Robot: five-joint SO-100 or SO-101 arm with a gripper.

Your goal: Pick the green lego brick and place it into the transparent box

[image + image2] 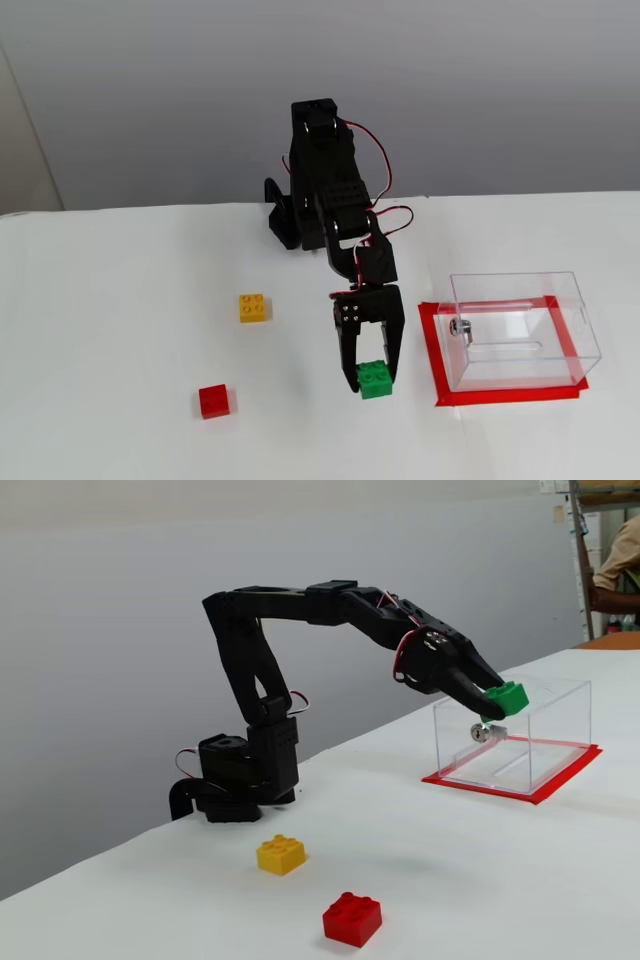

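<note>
The green lego brick is held between the fingers of my black gripper, lifted above the white table. In a fixed view the shadow on the table shows it well off the surface. The transparent box stands on a red-taped square, with a small metal knob on the side facing my gripper. In a fixed view the gripper hangs left of the box, about a brick's width from its left wall. In the side view the brick is level with the box's top rim.
A yellow brick lies on the table left of the arm. A red brick lies nearer the front. The arm's base stands at the back by the grey wall.
</note>
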